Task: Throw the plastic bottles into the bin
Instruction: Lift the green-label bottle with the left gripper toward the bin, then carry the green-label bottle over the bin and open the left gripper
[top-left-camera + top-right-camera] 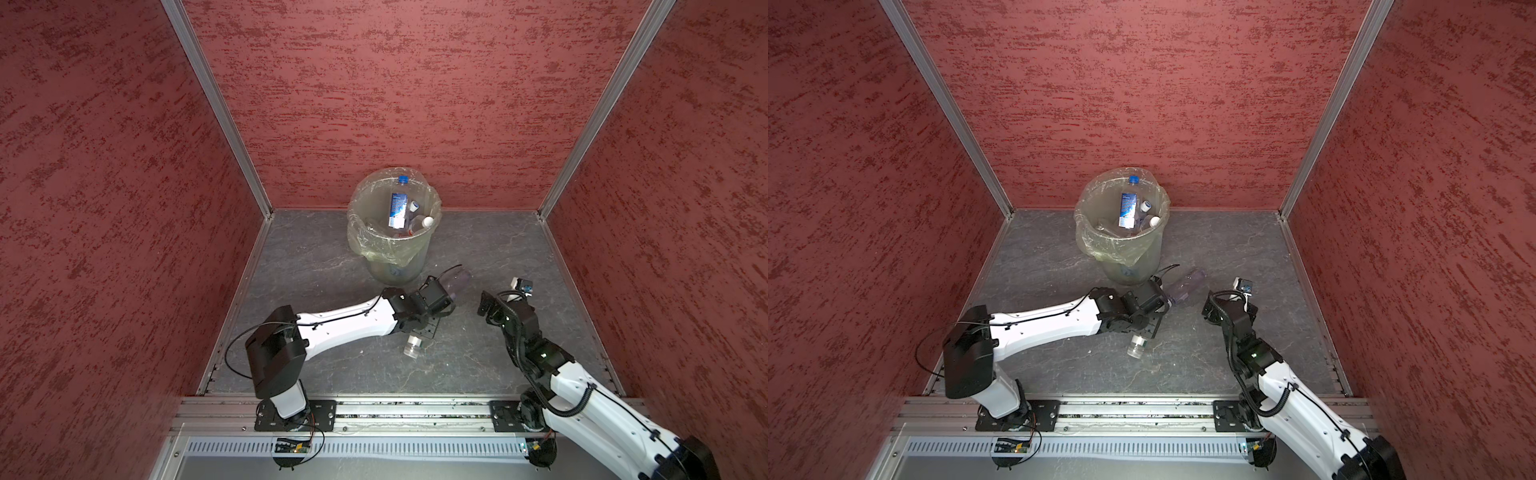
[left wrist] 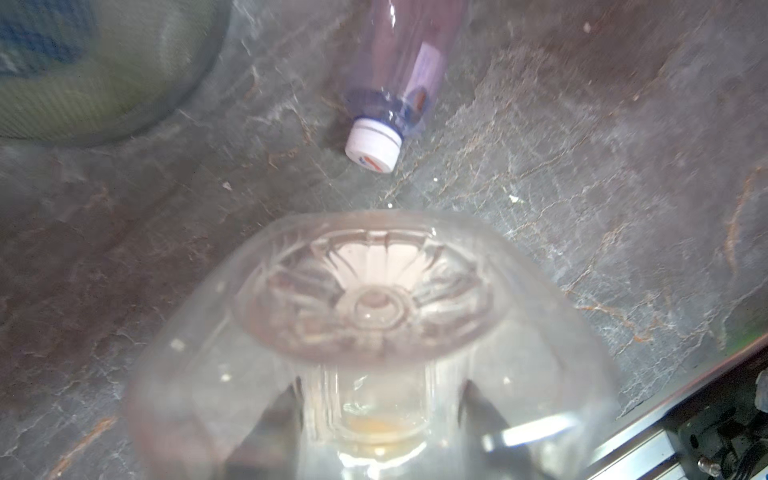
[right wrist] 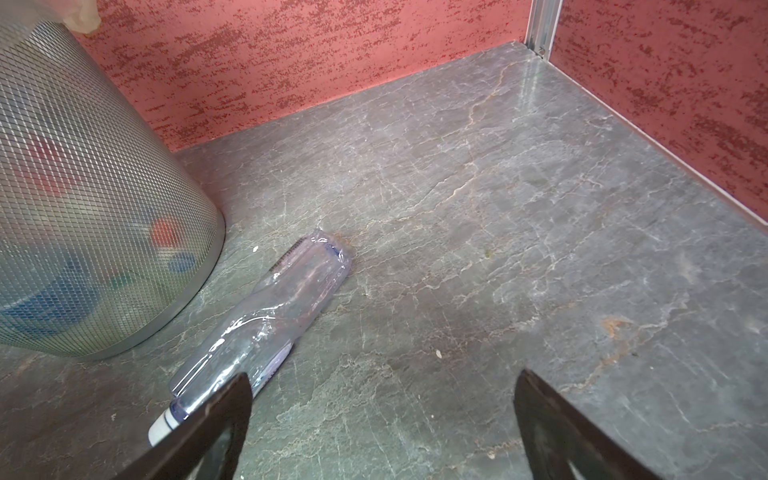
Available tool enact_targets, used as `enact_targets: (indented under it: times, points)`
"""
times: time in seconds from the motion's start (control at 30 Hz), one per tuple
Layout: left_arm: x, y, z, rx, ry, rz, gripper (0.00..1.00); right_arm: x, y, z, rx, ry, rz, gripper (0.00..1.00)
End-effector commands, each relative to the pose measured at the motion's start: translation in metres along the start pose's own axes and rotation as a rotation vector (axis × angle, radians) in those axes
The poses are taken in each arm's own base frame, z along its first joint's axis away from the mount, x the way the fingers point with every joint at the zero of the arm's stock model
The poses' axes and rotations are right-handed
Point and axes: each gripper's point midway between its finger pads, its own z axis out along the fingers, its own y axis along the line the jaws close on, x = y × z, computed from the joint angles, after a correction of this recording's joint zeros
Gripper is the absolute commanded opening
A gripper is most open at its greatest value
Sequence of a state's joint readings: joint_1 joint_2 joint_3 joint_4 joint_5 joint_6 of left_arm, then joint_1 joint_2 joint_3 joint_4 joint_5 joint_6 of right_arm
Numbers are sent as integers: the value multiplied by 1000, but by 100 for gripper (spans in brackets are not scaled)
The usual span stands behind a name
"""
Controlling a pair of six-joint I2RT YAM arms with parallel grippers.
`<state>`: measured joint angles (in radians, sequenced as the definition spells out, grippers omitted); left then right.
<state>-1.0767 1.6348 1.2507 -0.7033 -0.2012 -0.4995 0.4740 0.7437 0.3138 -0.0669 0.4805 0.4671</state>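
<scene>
Bottle [image 2: 370, 307] in left jaws blurred; lying bottle [image 3: 286, 299] partly behind right jaws.

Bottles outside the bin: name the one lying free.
The purple-tinted bottle beside the bin, white-capped; the clear bottle is gripped by the left end effector.

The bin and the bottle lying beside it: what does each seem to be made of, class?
Bin: probably grey metal wire mesh; colours inside show through. Its liner: thin crinkly clear film. Bottle: thin glossy clear plastic; floor shows through.
</scene>
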Motion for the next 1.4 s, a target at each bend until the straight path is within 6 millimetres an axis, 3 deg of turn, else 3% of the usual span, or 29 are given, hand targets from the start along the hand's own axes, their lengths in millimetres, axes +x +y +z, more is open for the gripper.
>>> enact_targets:
  times: [0.0, 0.3, 0.57, 0.97, 1.17, 1.37]
  points:
    - [-24, 6, -27, 3, -163, -21, 51, -22, 6, -2, -9, -57, 49, 98]
    - [-37, 40, -101, -9, -446, -60, 51, -19, 5, 1, -1, -53, 49, 98]
    - [-25, 83, -173, -55, -627, -98, 52, -19, 4, 1, 3, -58, 48, 98]
    - [7, 131, -234, -51, -741, -185, 53, -19, 4, 1, 4, -57, 48, 98]
    - [0, 130, -254, -21, -797, -160, 53, -19, 4, 1, 2, -58, 48, 98]
    - [-45, 116, -282, -64, -883, -74, 53, -20, 5, 1, -1, -57, 47, 98]
